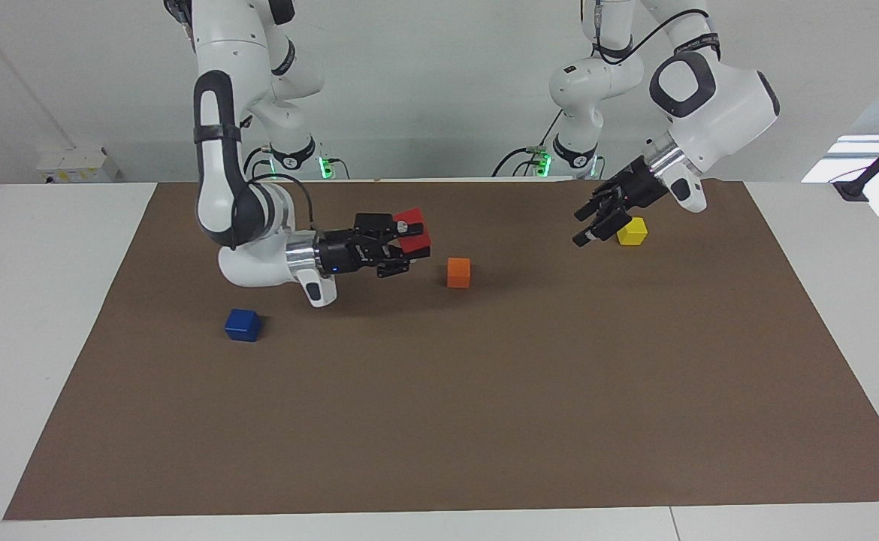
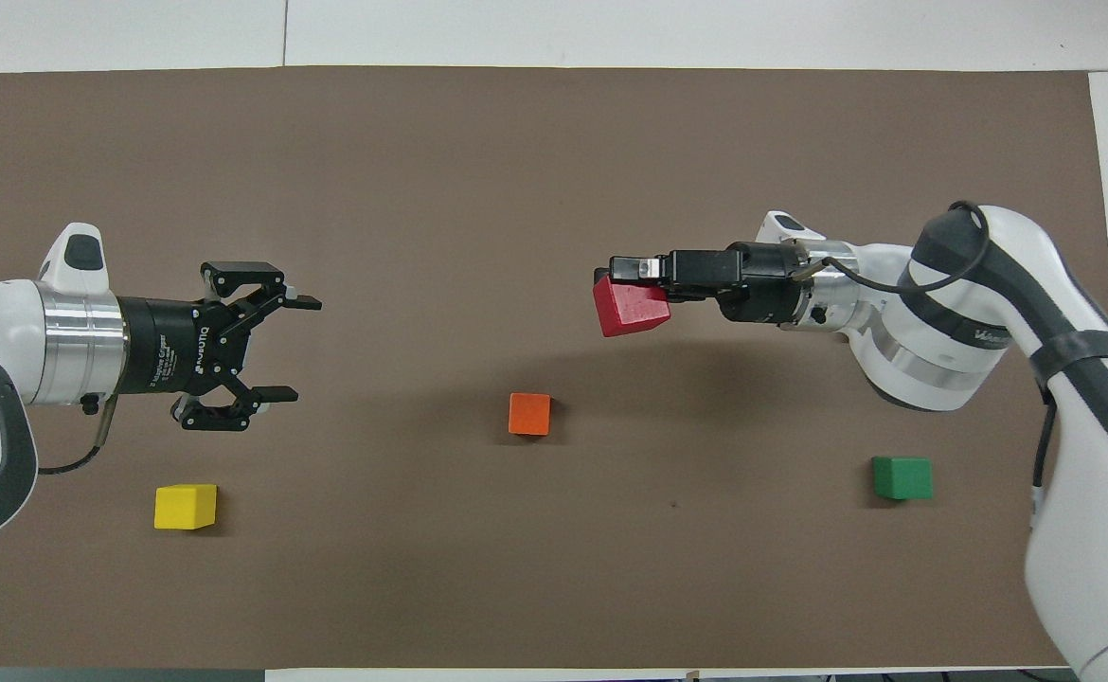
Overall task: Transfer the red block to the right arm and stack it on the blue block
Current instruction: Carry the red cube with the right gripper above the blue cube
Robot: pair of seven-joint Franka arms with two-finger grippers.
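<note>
Right gripper [image 1: 403,239] clamps red block [image 1: 412,228] above mat centre; left gripper [image 1: 595,223] spread wide, empty, near mat's left-arm end.

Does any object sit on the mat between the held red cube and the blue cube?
Nothing visible does. The right gripper holds the glossy red cube in the air; bare brown mat leads to the small blue cube, whose top is uncovered.

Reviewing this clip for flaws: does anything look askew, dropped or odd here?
Only the red block: it sits tilted in the shut right gripper, held by its upper part, above the mat. The left gripper is open and empty. The blue block lies flat.
</note>
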